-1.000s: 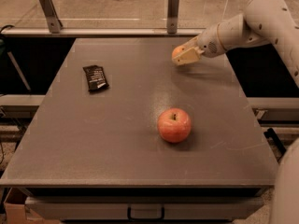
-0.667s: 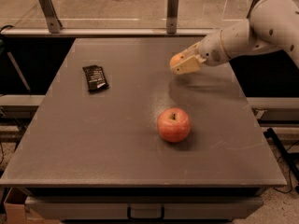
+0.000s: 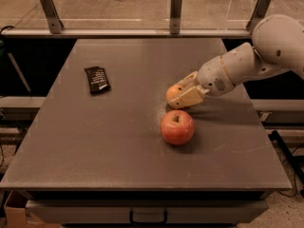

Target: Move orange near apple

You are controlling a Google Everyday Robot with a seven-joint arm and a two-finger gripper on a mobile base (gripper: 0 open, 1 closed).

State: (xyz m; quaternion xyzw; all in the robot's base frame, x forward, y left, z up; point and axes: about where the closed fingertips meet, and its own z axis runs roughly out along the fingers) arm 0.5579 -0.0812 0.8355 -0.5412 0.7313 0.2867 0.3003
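Observation:
The red-pink apple (image 3: 177, 127) with a yellowish stem dimple sits on the grey table (image 3: 95, 141), right of centre. The small orange (image 3: 173, 92) is held between the cream fingers of my gripper (image 3: 183, 91), just behind and slightly left of the apple, low over the table. The gripper is shut on the orange. My white arm (image 3: 247, 63) reaches in from the right edge. Part of the orange is hidden by the fingers.
A dark snack packet (image 3: 97, 79) lies on the table at the left back. A metal rail with upright posts (image 3: 175, 6) runs along the table's far edge. A drawer handle (image 3: 148, 217) is below the front edge.
My gripper has moved from the table's far right toward the front and left, carrying the orange down to just behind the apple. The apple and packet have not moved.

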